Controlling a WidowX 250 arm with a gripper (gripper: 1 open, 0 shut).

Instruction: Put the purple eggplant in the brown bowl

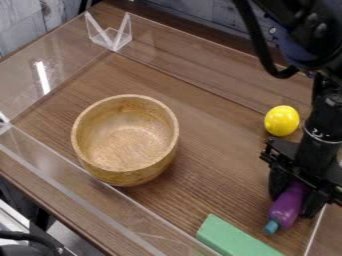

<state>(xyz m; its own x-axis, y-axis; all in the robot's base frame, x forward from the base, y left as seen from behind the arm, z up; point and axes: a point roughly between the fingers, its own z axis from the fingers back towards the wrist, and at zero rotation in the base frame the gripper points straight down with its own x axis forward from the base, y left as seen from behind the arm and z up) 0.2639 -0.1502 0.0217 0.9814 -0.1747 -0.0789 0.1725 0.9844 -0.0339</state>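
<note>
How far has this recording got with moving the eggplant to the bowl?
Early stage. Done: the hand is down on the small glossy purple eggplant at the table's right edge, beside the flat green block. In hand: the fingers look shut on the eggplant, which is not visibly lifted. Left: lifting, carrying it left, and releasing it into the round light-brown wooden bowl, which holds nothing.

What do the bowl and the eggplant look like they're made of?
Brown bowl: looks like wood, matte, with visible grain lines and thick walls.
Purple eggplant: probably plastic or rubber, judging by its smooth, glossy skin and uniform color with a teal tip; which one can't be told.
</note>
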